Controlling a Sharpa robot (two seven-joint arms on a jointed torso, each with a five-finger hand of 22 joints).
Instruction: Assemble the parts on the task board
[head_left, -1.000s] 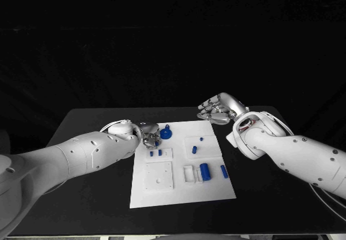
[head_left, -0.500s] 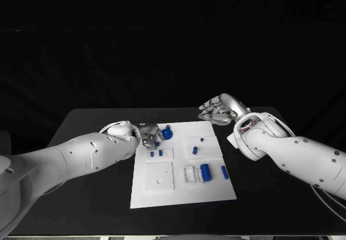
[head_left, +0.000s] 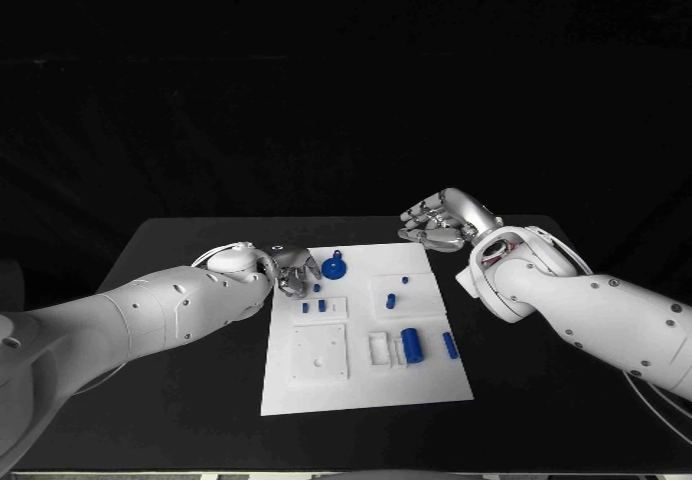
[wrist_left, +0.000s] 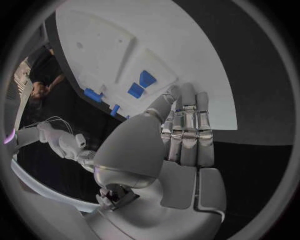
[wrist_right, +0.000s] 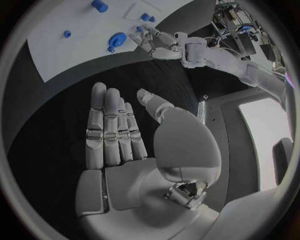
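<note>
The left hand (head_left: 293, 270) sits at the task board's (head_left: 361, 385) left edge, fingers bent and together, empty; its fingertips hide part of the board's edge. The round blue part (head_left: 335, 267) lies just beside it, near the board's far edge. The right hand (head_left: 440, 222) hovers past the far right corner, fingers loosely apart, holding nothing.

The room behind the black table (head_left: 188, 240) is very dark, almost all black. Light falls from above on the flat white plastic task board (head_left: 361, 385), which shines bright. The smooth white arms look bright too, with soft grey shade on their undersides. Both wrist views are round and bend straight edges into curves near the rim. A bright white patch glares in the right wrist view.
</note>
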